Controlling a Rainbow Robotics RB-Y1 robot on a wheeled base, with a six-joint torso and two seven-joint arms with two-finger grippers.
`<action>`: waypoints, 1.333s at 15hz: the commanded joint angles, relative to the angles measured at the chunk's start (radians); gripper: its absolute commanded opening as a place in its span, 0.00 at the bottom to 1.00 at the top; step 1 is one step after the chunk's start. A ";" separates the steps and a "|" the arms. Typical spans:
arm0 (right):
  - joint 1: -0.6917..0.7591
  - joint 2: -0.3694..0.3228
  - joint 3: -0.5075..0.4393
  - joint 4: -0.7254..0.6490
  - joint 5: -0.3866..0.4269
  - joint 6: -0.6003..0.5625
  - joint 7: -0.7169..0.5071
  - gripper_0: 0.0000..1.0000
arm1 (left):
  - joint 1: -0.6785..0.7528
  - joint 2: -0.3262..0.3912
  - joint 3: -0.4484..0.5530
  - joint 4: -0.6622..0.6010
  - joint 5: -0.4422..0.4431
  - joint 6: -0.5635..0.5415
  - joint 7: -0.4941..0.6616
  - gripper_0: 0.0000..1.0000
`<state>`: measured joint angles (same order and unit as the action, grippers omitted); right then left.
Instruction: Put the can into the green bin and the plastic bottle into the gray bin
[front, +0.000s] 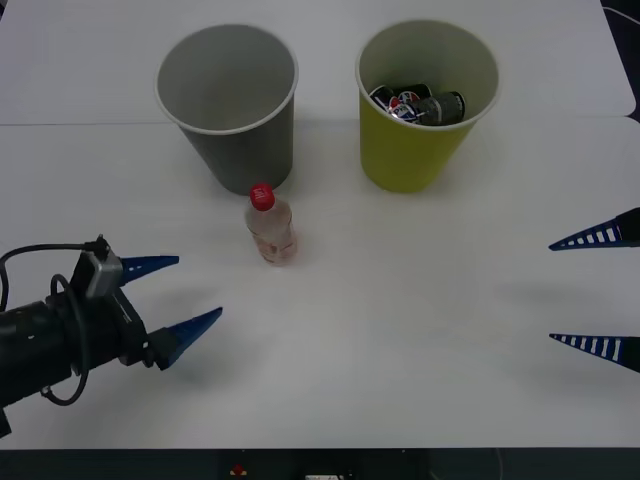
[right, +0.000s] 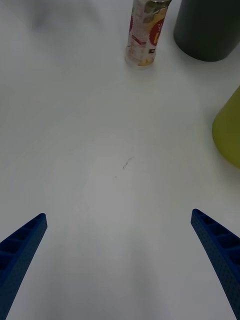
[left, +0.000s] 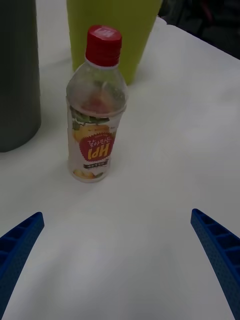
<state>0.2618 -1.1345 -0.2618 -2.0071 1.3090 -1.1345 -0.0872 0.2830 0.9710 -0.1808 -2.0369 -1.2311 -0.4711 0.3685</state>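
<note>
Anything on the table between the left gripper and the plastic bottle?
No. In the left wrist view, bare white table runs from the open left gripper to the upright plastic bottle; the front view agrees.

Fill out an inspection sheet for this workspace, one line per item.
Surface: white table, a faint dark scuff in the right wrist view.
Job's things: plastic bottle upright before the gray bin; cans already lying in the green bin.
Clutter: nothing seen.
Grippers: left gripper open, aimed at the bottle, apart from it; right gripper open at the right edge.
Cables: black cable looped on the left wrist.
Surroundings: dark objects beyond the table.
</note>
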 joint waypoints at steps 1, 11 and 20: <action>0.000 0.000 0.000 0.000 0.000 0.000 0.000 1.00 | -0.019 -0.012 -0.077 0.000 0.024 0.138 -0.008 1.00; 0.000 0.000 0.000 0.000 0.000 0.000 0.000 1.00 | -0.131 -0.083 -0.292 0.040 -0.008 0.444 -0.039 1.00; 0.000 0.000 0.000 0.000 0.000 0.000 0.000 1.00 | -0.280 -0.212 -0.381 0.185 -0.050 0.470 -0.069 1.00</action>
<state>0.2618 -1.1345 -0.2618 -2.0071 1.3090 -1.1345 -0.0873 0.0151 0.7704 -0.5530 -1.8634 -1.2773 -0.0016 0.3015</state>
